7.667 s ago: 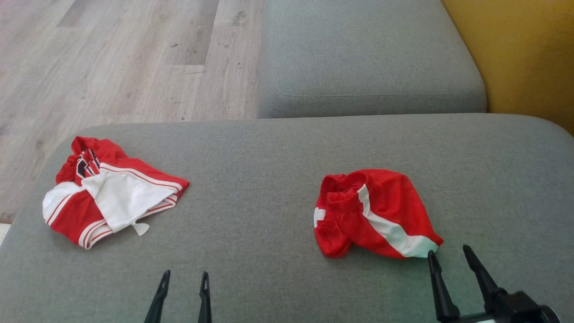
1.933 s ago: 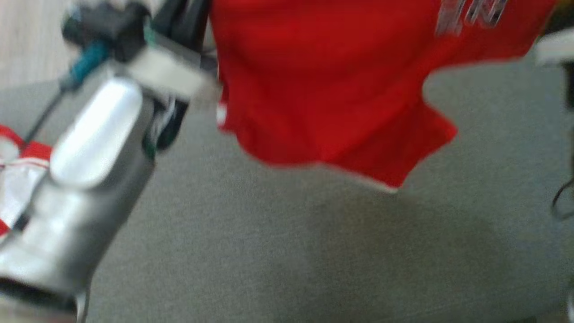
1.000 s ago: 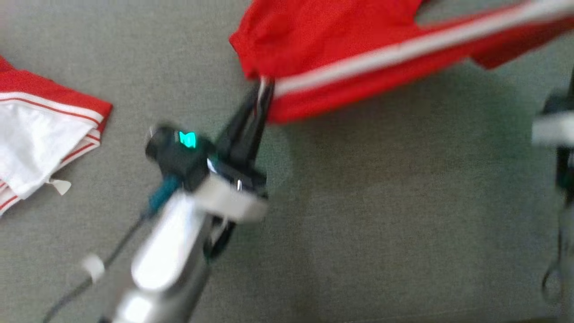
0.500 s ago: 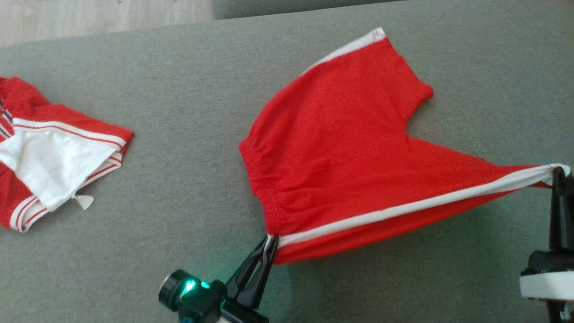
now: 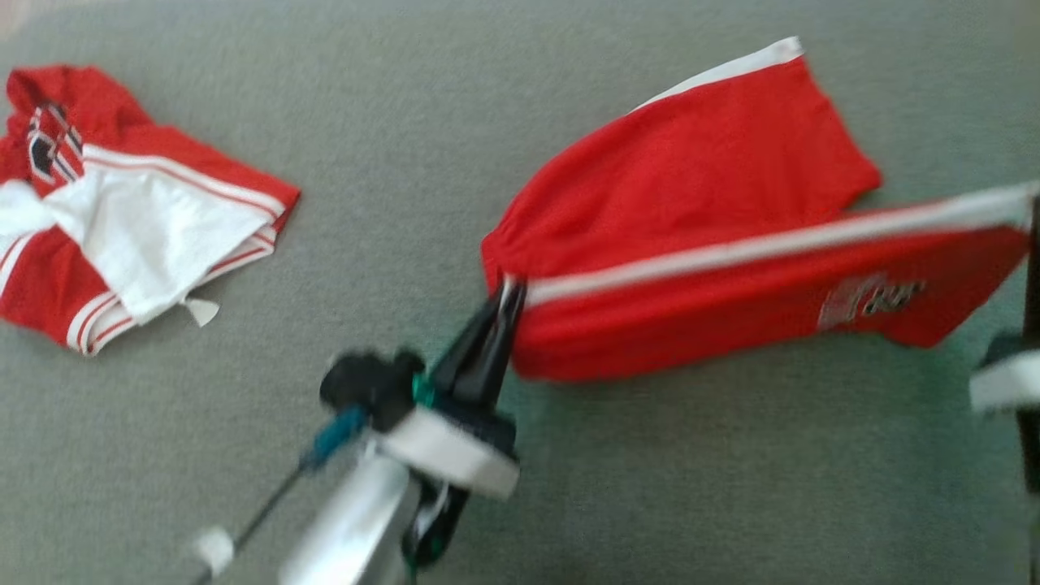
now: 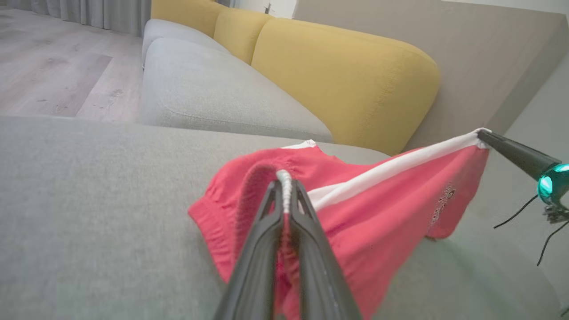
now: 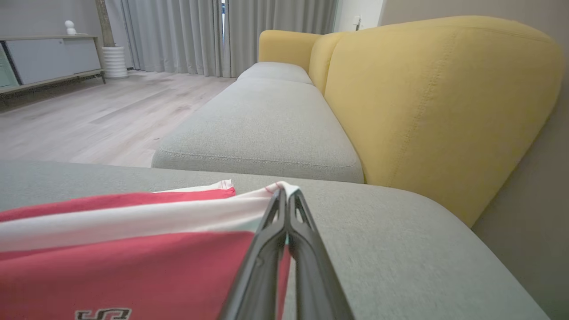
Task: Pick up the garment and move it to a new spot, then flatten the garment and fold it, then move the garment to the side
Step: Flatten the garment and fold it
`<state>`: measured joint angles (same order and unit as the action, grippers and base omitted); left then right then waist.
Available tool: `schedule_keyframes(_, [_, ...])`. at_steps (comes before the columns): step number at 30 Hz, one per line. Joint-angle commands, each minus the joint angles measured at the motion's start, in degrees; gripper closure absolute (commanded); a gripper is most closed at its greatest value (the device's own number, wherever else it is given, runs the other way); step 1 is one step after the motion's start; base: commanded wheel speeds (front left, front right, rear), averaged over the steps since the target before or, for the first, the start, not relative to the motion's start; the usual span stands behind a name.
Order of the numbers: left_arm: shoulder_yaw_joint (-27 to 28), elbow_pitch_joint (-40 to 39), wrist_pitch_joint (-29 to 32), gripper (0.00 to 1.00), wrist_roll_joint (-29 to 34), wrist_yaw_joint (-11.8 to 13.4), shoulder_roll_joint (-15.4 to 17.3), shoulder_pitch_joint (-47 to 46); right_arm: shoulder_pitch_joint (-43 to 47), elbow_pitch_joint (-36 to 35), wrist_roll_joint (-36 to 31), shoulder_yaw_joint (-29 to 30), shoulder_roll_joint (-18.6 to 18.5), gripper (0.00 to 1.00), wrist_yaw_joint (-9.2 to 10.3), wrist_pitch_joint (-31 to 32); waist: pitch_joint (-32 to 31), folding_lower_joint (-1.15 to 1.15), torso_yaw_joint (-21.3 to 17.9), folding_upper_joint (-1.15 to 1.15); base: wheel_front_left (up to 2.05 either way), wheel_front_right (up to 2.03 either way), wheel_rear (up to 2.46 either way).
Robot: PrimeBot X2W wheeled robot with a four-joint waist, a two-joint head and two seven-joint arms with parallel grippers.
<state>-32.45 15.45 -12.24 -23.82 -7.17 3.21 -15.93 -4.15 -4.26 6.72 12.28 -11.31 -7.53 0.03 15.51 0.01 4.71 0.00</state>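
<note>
The garment (image 5: 715, 211) is a pair of red shorts with a white side stripe and a small logo, stretched between both grippers over the grey sofa seat (image 5: 455, 106). My left gripper (image 5: 508, 288) is shut on the waistband end of the stripe; the same grip shows in the left wrist view (image 6: 284, 178). My right gripper (image 7: 284, 191) is shut on the hem end of the stripe, at the far right edge of the head view (image 5: 1032, 199). The near leg (image 5: 772, 301) hangs lifted, while the far leg (image 5: 731, 138) lies on the seat.
A second red and white garment (image 5: 122, 219) lies crumpled at the left of the seat. Yellow back cushions (image 7: 435, 106) rise behind the seat, and another grey seat cushion (image 7: 266, 120) lies beyond. Wooden floor (image 6: 49, 62) runs past the sofa's edge.
Both grippers have raised the striped edge, so the near leg now hangs with its logo showing. The head camera has shifted, and the picture is blurred.
</note>
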Motion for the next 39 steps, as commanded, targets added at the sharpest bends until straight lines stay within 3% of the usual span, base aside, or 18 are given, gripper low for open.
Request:
schedule_keyframes(1, [0.9, 0.2, 0.1, 1.0, -1.6, -0.2, -0.1, -4.3, -4.6, 0.3, 0.4, -1.5, -2.5, 1.0, 0.04, -0.2, 2.7, -0.01, 2.2, 0.0, 0.0, 0.0, 0.0])
schedule_keyframes(5, [-0.8, 4.3, 0.6, 1.0, -6.1, 0.3, -0.3, -11.0, -12.1, 5.6, 0.7, -3.8, -4.6, 1.0, 0.04, -0.7, 4.5, -0.01, 3.5, 0.0, 0.0, 0.0, 0.0])
schedule_keyframes(12, [-5.7, 11.1, -0.6, 1.0, -11.4, 5.4, -0.3, -19.9, -24.1, 18.3, 1.0, -7.8, -6.3, 1.0, 0.04, -1.9, 6.2, -0.01, 4.6, 0.0, 0.0, 0.0, 0.0])
schedule_keyframes(20, [-10.1, 16.5, -2.5, 1.0, -13.8, 6.8, -0.3, -27.0, -34.1, 30.3, 0.0, -11.7, -7.3, 1.0, 0.04, -5.1, 8.5, -0.01, 5.0, 0.0, 0.0, 0.0, 0.0])
schedule_keyframes(29, [-11.6, 20.5, -2.7, 1.0, -14.9, 9.7, -0.3, -32.1, -43.0, 42.3, -0.4, -14.5, -5.8, 1.0, 0.04, -9.5, 10.7, -0.01, 5.2, 0.0, 0.0, 0.0, 0.0])
schedule_keyframes(30, [-11.7, 20.6, -2.7, 1.0, -14.9, 10.0, -0.3, -32.3, -43.7, 43.4, -0.1, -14.8, -5.5, 0.75, 0.04, -10.0, 10.8, -0.01, 5.2, 0.0, 0.0, 0.0, 0.0])
schedule_keyframes(31, [-11.8, 20.9, -2.7, 0.62, -14.8, 10.4, -0.3, -32.4, -44.9, 45.3, 0.5, -15.4, -5.1, 0.0, 0.04, -10.9, 10.9, -0.01, 5.1, 0.0, 0.0, 0.0, 0.0])
schedule_keyframes(32, [-12.0, 21.3, -2.7, 0.26, -14.9, 10.7, -0.3, -32.3, -45.4, 46.1, 0.8, -15.6, -5.0, 0.0, 0.04, -11.6, 10.8, -0.01, 5.0, 0.0, 0.0, 0.0, 0.0])
schedule_keyframes(33, [-12.1, 21.5, -2.7, 0.0, -14.4, 11.2, -0.3, -32.4, -45.8, 46.8, 0.9, -15.7, -5.0, 0.0, 0.04, -12.2, 10.7, -0.01, 4.9, 0.0, 0.0, 0.0, 0.0])
schedule_keyframes(39, [-11.5, 21.2, -2.7, 0.0, -11.2, 13.8, -0.3, -30.1, -43.7, 47.9, 2.4, -16.9, -4.3, 0.0, 0.04, -14.6, 8.3, -0.01, 4.2, 0.0, 0.0, 0.0, 0.0])
